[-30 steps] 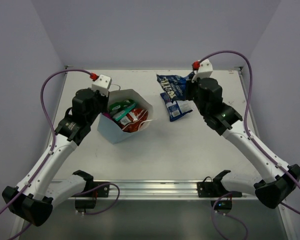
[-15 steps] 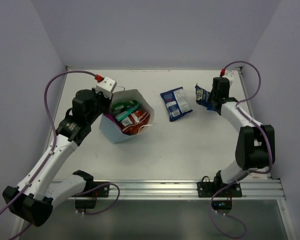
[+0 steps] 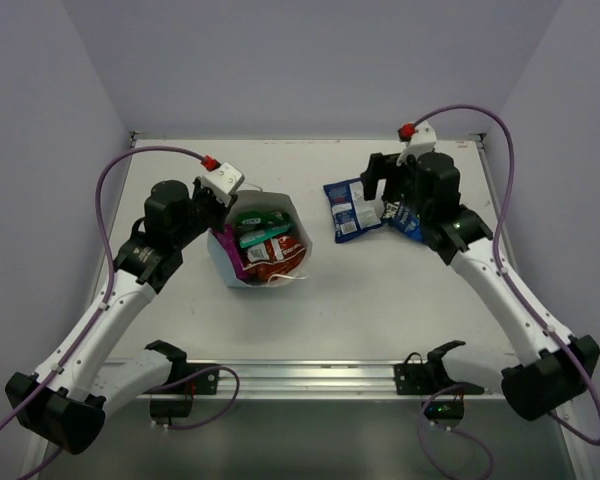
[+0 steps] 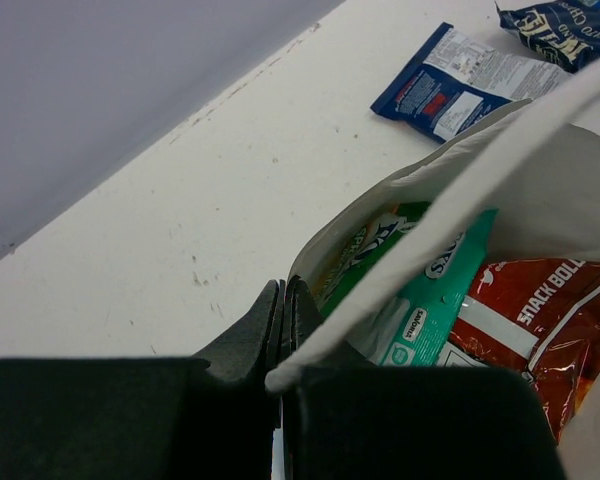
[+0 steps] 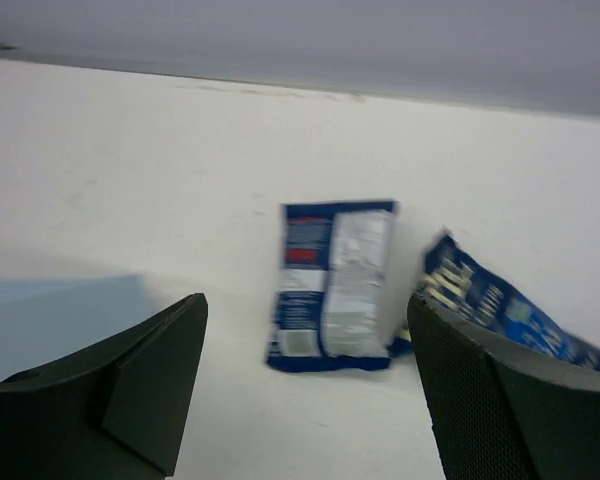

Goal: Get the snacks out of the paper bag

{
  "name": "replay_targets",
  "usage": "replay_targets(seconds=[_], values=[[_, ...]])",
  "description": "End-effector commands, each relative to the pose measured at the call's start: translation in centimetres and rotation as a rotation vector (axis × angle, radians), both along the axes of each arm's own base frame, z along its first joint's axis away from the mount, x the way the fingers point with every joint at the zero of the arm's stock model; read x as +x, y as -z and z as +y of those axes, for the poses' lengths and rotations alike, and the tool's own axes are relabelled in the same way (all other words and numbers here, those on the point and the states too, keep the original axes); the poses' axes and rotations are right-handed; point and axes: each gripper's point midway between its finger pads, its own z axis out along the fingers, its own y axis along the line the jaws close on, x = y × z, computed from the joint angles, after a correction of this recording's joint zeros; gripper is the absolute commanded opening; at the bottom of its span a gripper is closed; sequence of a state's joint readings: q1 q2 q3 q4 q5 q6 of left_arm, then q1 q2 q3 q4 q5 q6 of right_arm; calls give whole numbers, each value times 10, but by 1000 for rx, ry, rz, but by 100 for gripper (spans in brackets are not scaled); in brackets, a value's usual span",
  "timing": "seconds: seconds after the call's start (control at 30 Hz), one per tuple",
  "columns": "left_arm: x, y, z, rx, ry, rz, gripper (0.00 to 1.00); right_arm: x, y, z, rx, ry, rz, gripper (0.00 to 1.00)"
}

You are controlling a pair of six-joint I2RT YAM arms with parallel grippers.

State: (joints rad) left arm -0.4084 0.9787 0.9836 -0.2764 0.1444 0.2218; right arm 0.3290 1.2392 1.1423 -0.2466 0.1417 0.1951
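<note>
White tabletop [image 3: 380, 300], light blue paper bag [image 3: 223, 264] left of the middle with its mouth tipped up toward the right edge. The left claw [image 3: 225, 203] is pinched tight on the bag's far rim. The right claw [image 3: 381, 186] is spread wide, holding nothing, high above a blue packet [image 3: 348, 208] that lies lengthwise near-to-far, with a darker blue packet [image 3: 406, 216] beside it. The left wrist view shows a red packet [image 4: 540, 330] and a green packet [image 4: 380, 245] inside the bag, which the right wrist view can't see.

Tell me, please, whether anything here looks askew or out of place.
The paper bag sits tilted rather than upright, its rim pinched by the left pincer. One dark blue packet and a second blue packet lie outside it. Nothing looks torn or spilled.
</note>
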Motion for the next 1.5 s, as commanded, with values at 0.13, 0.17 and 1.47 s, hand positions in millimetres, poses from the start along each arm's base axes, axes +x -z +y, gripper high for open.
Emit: replay_targets(seconds=[0.13,0.17,1.47], values=[[4,-53,-9,-35,53,-191,0,-123,-86,172,-69,-811,-292,82],[4,-53,-9,-33,53,-191,0,-131,-83,184,-85,-864,-295,82],[-18,-56,-5,-142,34,-145,0,-70,95,280,-809,-1018,-244,64]])
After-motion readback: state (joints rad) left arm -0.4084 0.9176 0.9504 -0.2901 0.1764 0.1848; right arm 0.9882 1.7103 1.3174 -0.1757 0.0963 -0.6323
